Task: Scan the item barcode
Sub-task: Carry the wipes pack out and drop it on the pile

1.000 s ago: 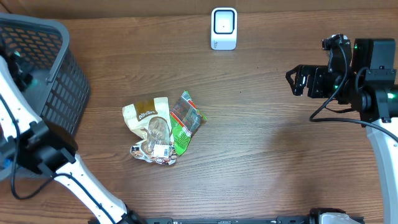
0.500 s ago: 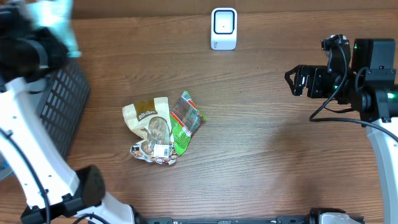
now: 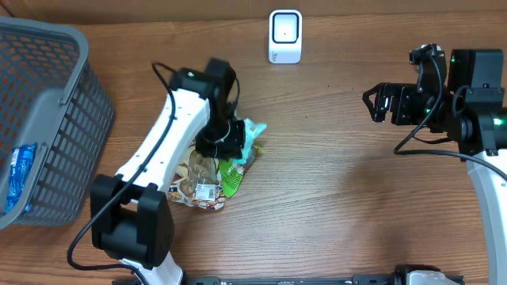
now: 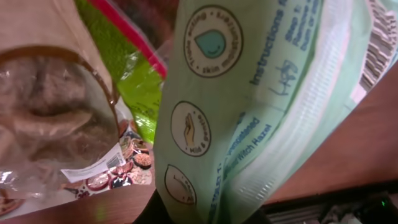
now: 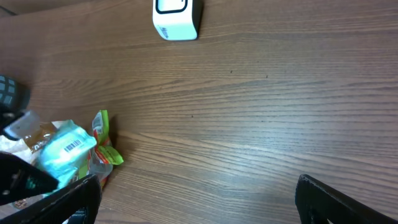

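The left tool (image 3: 224, 139) is clenched on a pale green packet (image 3: 252, 131), which juts out just beside it, over the snack bags (image 3: 198, 184) on the tabletop (image 3: 333, 198). The right tool (image 3: 377, 103) hangs released, well apart. The scanner (image 3: 285, 36) stands well apart from both tools.

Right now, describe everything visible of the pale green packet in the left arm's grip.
The pale green packet is a soft, glossy plastic pouch printed with round icons, instruction text and a barcode near one edge. The left gripper holds it, jaws shut, tilted above the snack bags; contact with them is unclear.
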`<action>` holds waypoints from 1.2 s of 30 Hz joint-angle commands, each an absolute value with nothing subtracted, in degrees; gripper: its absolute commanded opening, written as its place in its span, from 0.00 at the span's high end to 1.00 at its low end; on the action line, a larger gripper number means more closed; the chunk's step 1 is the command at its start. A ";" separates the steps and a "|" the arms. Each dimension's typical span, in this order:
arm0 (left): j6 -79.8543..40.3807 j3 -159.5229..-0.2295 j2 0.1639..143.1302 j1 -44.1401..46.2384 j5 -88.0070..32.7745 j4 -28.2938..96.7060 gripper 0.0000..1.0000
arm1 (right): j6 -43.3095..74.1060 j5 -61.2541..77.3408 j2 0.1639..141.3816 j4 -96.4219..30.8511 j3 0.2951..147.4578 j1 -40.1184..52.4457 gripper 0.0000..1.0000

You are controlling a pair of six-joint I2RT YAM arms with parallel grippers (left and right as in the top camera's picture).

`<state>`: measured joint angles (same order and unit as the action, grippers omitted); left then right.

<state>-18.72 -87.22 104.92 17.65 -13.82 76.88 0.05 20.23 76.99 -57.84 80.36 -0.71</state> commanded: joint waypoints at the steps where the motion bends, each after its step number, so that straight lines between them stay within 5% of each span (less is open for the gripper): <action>1: -26.83 -86.13 104.12 16.71 -8.21 75.77 0.96 | 0.19 20.69 76.75 -57.45 81.71 -0.69 0.00; 4: -27.88 -86.21 104.12 16.53 -6.63 75.77 0.89 | 0.19 20.69 76.75 -57.63 81.71 -0.69 0.00; 6: -27.83 -86.19 104.12 16.51 -6.42 75.85 0.42 | 0.19 20.69 76.75 -57.58 81.71 -0.69 0.00; 8: -27.64 -86.30 104.12 16.51 -6.50 75.96 0.19 | 0.19 20.69 76.75 -57.56 81.71 -0.69 0.00; 17: -22.74 -114.24 104.12 12.62 -3.09 88.64 0.17 | 0.19 20.69 76.75 -57.56 81.71 -0.69 0.00; 22: -18.94 -138.04 104.09 -1.85 5.04 96.82 0.09 | 0.19 20.67 76.75 -57.54 81.71 -0.69 0.00; 36: -8.69 -128.66 104.27 -47.55 4.45 89.93 0.15 | -0.05 20.67 76.75 -56.97 81.71 -0.69 0.00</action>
